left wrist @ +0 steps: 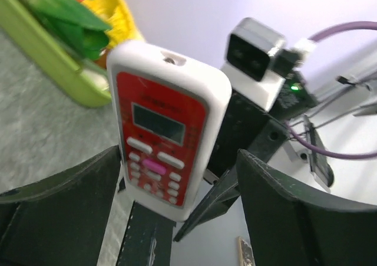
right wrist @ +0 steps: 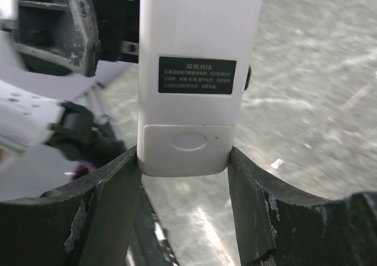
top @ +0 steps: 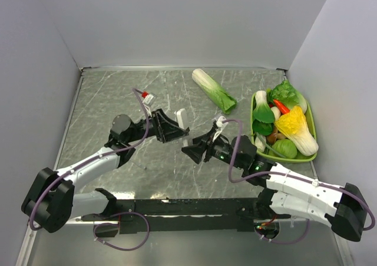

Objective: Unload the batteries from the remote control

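With the remote [right wrist: 187,53] held upright off the table [right wrist: 318,53] only by the right claw [right wrist: 182,153] pinching its cover [right wrist: 187,141] end (the left claw [left wrist: 178,154] stood open around it, gap at one side), it could pivot or slip when the cover was pushed.

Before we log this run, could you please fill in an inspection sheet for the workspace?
Surface: grey marbled table.
Job's things: remote between both grippers, battery cover shut; batteries not seen.
Clutter: loose cabbage; green basket of vegetables.
Grippers: left gripper flanks the remote, grip unclear; right gripper pinches its cover end.
Cables: purple cables looped along both arms.
Surroundings: plain pale walls; nothing else seen.
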### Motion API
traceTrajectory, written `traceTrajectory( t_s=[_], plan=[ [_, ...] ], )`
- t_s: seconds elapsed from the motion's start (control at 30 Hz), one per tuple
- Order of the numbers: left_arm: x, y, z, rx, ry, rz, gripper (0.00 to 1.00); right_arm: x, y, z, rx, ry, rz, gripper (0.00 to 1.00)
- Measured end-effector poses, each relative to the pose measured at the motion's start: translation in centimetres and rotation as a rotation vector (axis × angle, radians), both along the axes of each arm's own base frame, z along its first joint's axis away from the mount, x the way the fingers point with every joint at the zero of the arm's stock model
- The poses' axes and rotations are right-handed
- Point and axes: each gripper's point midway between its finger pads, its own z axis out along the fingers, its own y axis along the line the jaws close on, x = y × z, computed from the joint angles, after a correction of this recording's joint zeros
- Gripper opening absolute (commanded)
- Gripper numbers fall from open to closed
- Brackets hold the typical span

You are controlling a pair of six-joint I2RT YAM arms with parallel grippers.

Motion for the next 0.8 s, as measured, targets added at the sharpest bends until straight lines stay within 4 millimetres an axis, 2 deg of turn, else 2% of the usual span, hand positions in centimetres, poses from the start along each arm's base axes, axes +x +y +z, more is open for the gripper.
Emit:
traceTrajectory(
  t_s=[0.13,0.37,0.5,0.67,0.8],
  plan=[
    [1.2,0.0,-1.3,0.077,0.028,0.061,0.81,1.4,-0.5,-1.4,-0.099,-0.006,-0.064,0.27],
    [4.1,0.3,-2.3,0.19,0.064,0.198,0.7,3.3,-1.2,-4.0,-0.267,-0.008,-0.139,0.25],
    [4.9,0.4,-4.2,0.241,0.124,0.234,0.63,3.8,-1.9,-5.3,-0.336,-0.017,-0.174,0.26],
    [5.7,0.1,-6.9,0.294,0.205,0.241,0.57,4.1,-2.3,-5.8,-0.37,-0.026,-0.195,0.27],
    [5.9,-0.1,-7.6,0.303,0.236,0.238,0.56,4.3,-2.4,-6.4,-0.397,-0.028,-0.205,0.27]
  ],
)
